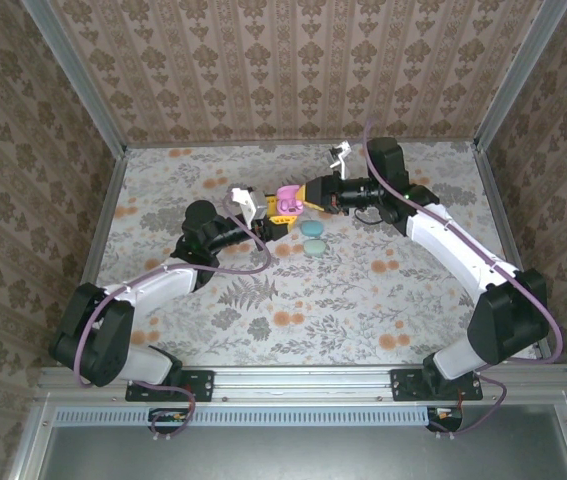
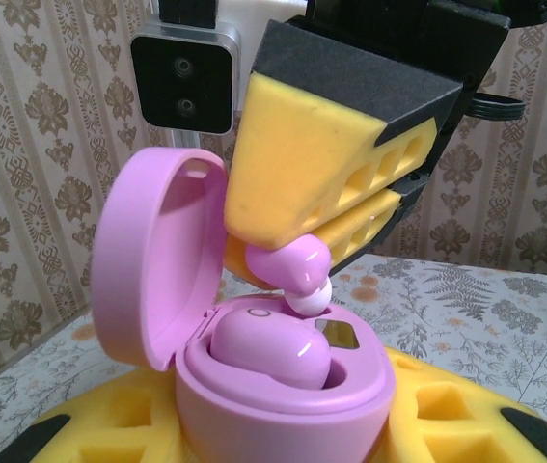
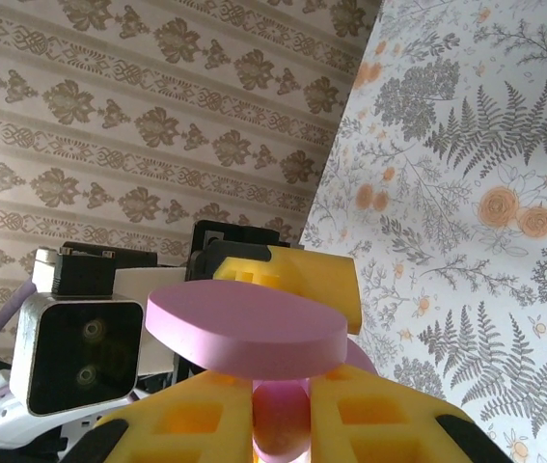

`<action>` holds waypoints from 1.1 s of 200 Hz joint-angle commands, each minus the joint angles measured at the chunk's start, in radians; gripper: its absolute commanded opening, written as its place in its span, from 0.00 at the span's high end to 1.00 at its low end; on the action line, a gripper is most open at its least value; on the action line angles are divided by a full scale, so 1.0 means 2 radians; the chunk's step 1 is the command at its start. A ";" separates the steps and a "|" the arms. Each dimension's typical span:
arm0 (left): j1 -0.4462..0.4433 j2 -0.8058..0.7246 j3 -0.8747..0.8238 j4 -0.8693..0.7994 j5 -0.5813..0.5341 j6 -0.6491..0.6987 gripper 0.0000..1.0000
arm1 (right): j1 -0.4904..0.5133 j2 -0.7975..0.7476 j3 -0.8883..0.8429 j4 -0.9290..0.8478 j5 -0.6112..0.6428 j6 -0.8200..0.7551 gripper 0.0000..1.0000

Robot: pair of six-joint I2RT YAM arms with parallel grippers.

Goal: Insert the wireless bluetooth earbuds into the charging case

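My left gripper (image 2: 283, 429) is shut on the base of the open pink charging case (image 2: 287, 386), whose lid (image 2: 157, 260) is tipped back to the left. One pink earbud (image 2: 268, 349) lies seated in the case. A second pink earbud (image 2: 297, 268) hangs white tip down just above the empty pocket, pinched in my right gripper (image 3: 281, 410), which reaches in from above. In the top view the left gripper (image 1: 281, 212) and right gripper (image 1: 310, 194) meet at the pink case (image 1: 288, 198) over the middle of the table's far half.
Two pale cyan oval pieces (image 1: 310, 228) (image 1: 315, 246) lie on the floral table just in front of the grippers. Patterned walls close in the table (image 1: 363, 300) on three sides. The left wrist camera block (image 3: 80, 347) sits close beside the lid.
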 commanded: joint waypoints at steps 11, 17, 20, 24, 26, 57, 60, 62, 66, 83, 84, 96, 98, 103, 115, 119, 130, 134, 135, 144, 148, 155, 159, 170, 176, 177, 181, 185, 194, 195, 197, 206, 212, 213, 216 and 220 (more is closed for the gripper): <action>-0.004 0.002 0.015 0.026 0.013 -0.004 0.78 | 0.007 0.010 0.016 0.020 0.012 -0.003 0.81; -0.004 0.002 0.015 0.027 0.013 -0.004 0.78 | 0.009 0.011 0.017 0.015 0.013 -0.006 0.81; -0.004 0.003 0.015 0.026 0.012 -0.004 0.78 | 0.009 0.011 0.017 0.012 0.015 -0.008 0.81; -0.004 0.002 0.015 0.026 0.012 -0.005 0.78 | 0.010 0.012 0.019 0.006 0.017 -0.012 0.80; -0.004 0.002 0.015 0.026 0.011 -0.005 0.78 | 0.010 0.012 0.019 0.002 0.018 -0.014 0.80; -0.004 0.002 0.014 0.035 0.009 -0.009 0.78 | 0.016 0.013 0.035 -0.077 0.052 -0.070 0.78; -0.004 0.002 0.014 0.035 0.009 -0.009 0.78 | 0.016 0.013 0.035 -0.082 0.054 -0.074 0.78; -0.004 0.002 0.014 0.035 0.009 -0.009 0.78 | 0.015 0.012 0.036 -0.085 0.056 -0.076 0.77; -0.004 0.002 0.014 0.036 0.009 -0.010 0.78 | 0.015 0.012 0.036 -0.089 0.059 -0.080 0.77; -0.003 0.002 0.014 0.037 0.009 -0.010 0.78 | 0.016 0.011 0.039 -0.107 0.070 -0.092 0.76; -0.003 0.002 0.014 0.037 0.009 -0.010 0.78 | 0.016 0.011 0.039 -0.107 0.070 -0.093 0.76; -0.003 0.003 0.014 0.038 0.009 -0.011 0.78 | 0.015 0.010 0.041 -0.114 0.074 -0.099 0.74; -0.003 0.003 0.014 0.038 0.009 -0.012 0.78 | 0.015 0.009 0.041 -0.115 0.074 -0.100 0.74; -0.003 0.003 0.014 0.039 0.009 -0.012 0.78 | 0.016 0.009 0.043 -0.117 0.074 -0.102 0.74; -0.004 0.002 0.014 0.039 0.009 -0.012 0.78 | 0.016 0.009 0.046 -0.119 0.074 -0.104 0.73; -0.003 0.002 0.014 0.039 0.009 -0.013 0.78 | 0.016 0.010 0.047 -0.121 0.074 -0.104 0.73; -0.004 0.002 0.014 0.038 0.009 -0.013 0.78 | 0.016 0.010 0.049 -0.122 0.074 -0.106 0.71; -0.004 0.001 0.014 0.038 0.010 -0.013 0.78 | 0.016 0.010 0.049 -0.122 0.075 -0.106 0.71; -0.003 0.001 0.014 0.038 0.009 -0.013 0.78 | 0.016 0.010 0.050 -0.122 0.075 -0.106 0.71; -0.004 0.001 0.014 0.038 0.009 -0.013 0.78 | 0.016 0.009 0.051 -0.123 0.076 -0.107 0.69; -0.003 0.001 0.014 0.038 0.009 -0.013 0.78 | 0.016 0.009 0.051 -0.124 0.076 -0.107 0.69; -0.003 0.001 0.014 0.038 0.009 -0.012 0.78 | 0.016 0.008 0.051 -0.124 0.076 -0.106 0.68; -0.003 0.001 0.014 0.038 0.009 -0.013 0.78 | 0.016 0.008 0.051 -0.124 0.076 -0.107 0.67; -0.004 0.000 0.014 0.039 0.009 -0.014 0.78 | 0.016 0.006 0.051 -0.124 0.077 -0.106 0.66; -0.004 0.000 0.013 0.038 0.009 -0.014 0.78 | 0.016 0.005 0.051 -0.124 0.078 -0.106 0.65; -0.004 0.000 0.013 0.038 0.009 -0.014 0.78 | 0.016 0.005 0.051 -0.124 0.079 -0.106 0.65; -0.004 0.000 0.014 0.038 0.009 -0.014 0.78 | 0.016 0.004 0.051 -0.125 0.078 -0.106 0.65; -0.004 0.001 0.014 0.039 0.010 -0.013 0.78 | 0.016 0.003 0.051 -0.125 0.078 -0.105 0.65; -0.004 0.000 0.013 0.038 0.009 -0.013 0.78 | 0.016 0.001 0.051 -0.124 0.079 -0.106 0.64; -0.004 0.000 0.013 0.037 0.009 -0.013 0.78 | 0.016 0.001 0.051 -0.124 0.078 -0.106 0.64; -0.004 0.000 0.012 0.037 0.009 -0.013 0.78 | 0.016 0.000 0.050 -0.125 0.079 -0.106 0.64; -0.004 -0.001 0.013 0.037 0.009 -0.013 0.78 | 0.015 -0.004 0.051 -0.125 0.078 -0.106 0.62; -0.004 0.000 0.012 0.036 0.009 -0.012 0.78 | 0.016 -0.007 0.051 -0.124 0.079 -0.106 0.60; -0.004 0.000 0.012 0.036 0.009 -0.012 0.78 | 0.016 -0.008 0.050 -0.124 0.080 -0.107 0.59; -0.004 0.000 0.012 0.035 0.009 -0.011 0.78 | 0.016 -0.010 0.050 -0.123 0.080 -0.106 0.58; -0.004 0.000 0.011 0.035 0.008 -0.011 0.78 | 0.015 -0.012 0.049 -0.123 0.081 -0.107 0.57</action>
